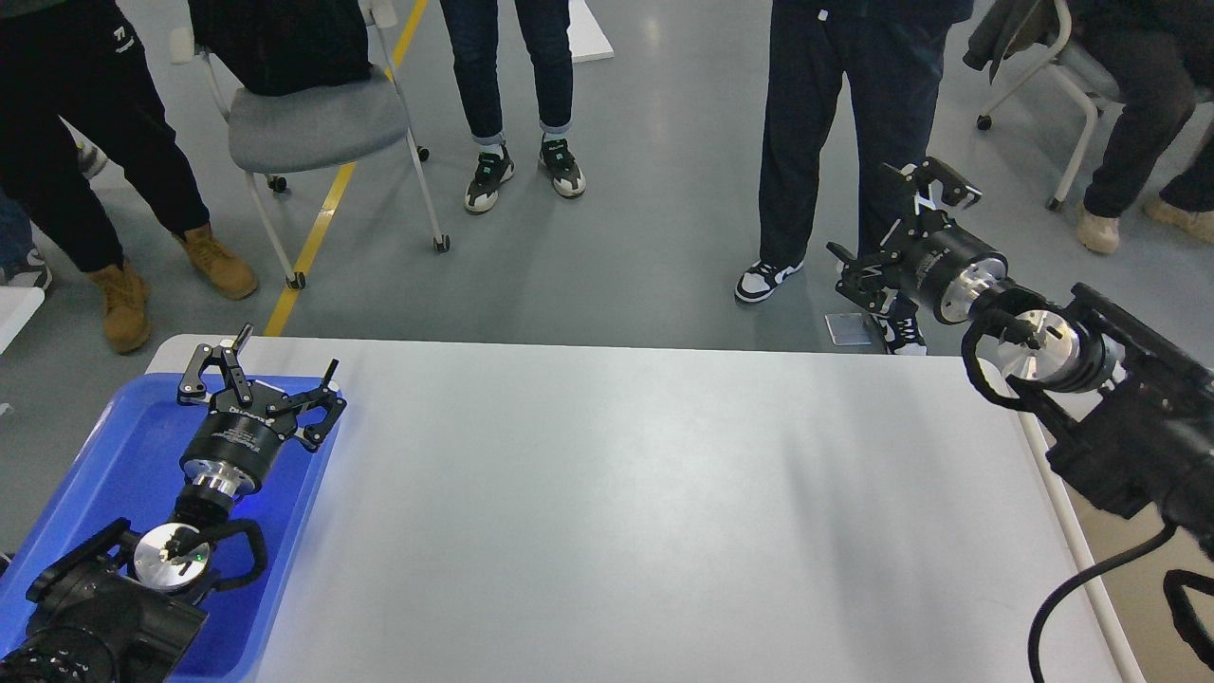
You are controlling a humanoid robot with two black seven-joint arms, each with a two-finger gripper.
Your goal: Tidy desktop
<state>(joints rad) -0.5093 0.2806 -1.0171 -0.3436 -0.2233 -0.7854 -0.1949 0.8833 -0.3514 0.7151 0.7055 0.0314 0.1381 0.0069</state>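
The desktop [616, 512] is a wide white-grey tabletop with rounded corners, and nothing lies on its surface. My left gripper [285, 349] is open and empty over the far right corner of the blue tray [104, 455], at the table's left end. My right gripper [889, 213] is open and empty. It is raised above the table's far right corner and points away from me, toward the floor beyond the table.
A beige bin [1091, 581] stands at the table's right end, partly hidden by my right arm. Several people stand on the grey floor beyond the far edge. A grey chair [313, 123] is at the back left, and another chair [1062, 76] at the back right.
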